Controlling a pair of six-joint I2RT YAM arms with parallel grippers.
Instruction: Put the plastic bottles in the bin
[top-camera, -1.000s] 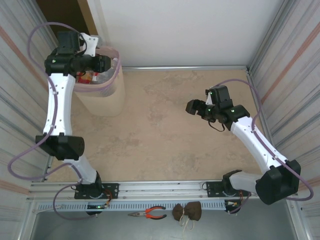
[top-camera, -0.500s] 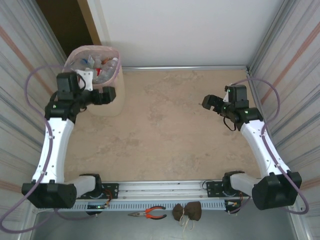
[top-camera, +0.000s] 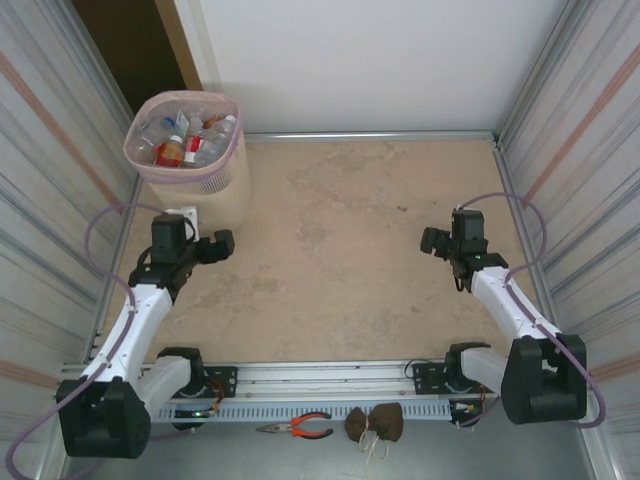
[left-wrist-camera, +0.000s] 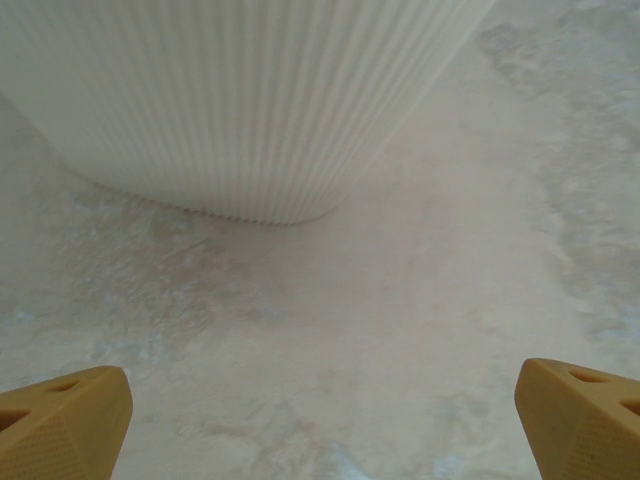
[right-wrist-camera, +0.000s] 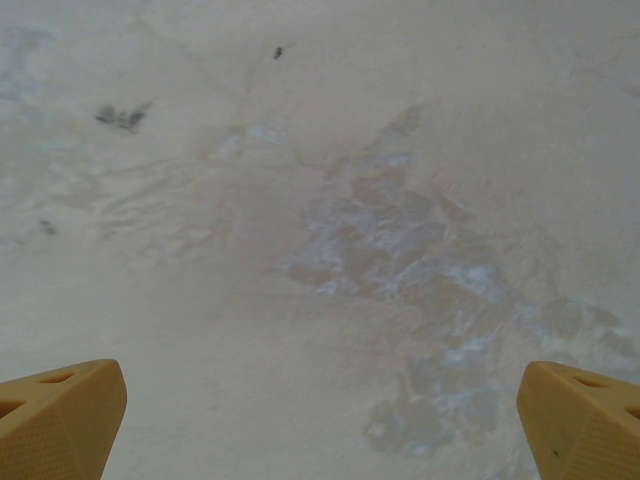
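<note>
On my far left the bin (top-camera: 224, 203) stands at the table's (top-camera: 340, 250) back corner with the plastic bottles (top-camera: 185, 140) heaped inside its pink liner (top-camera: 205, 178). My left gripper (top-camera: 222, 245) sits low just in front of it, jaws spread wide and holding nothing, the bin's ribbed wall close ahead in its wrist camera. Well apart, towards the table's right edge, my right gripper (top-camera: 432, 243) hangs over the tabletop, jaws likewise fully apart and empty.

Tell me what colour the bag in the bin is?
Pale pink. The bag over the bin rim shows best in the top external view.
</note>
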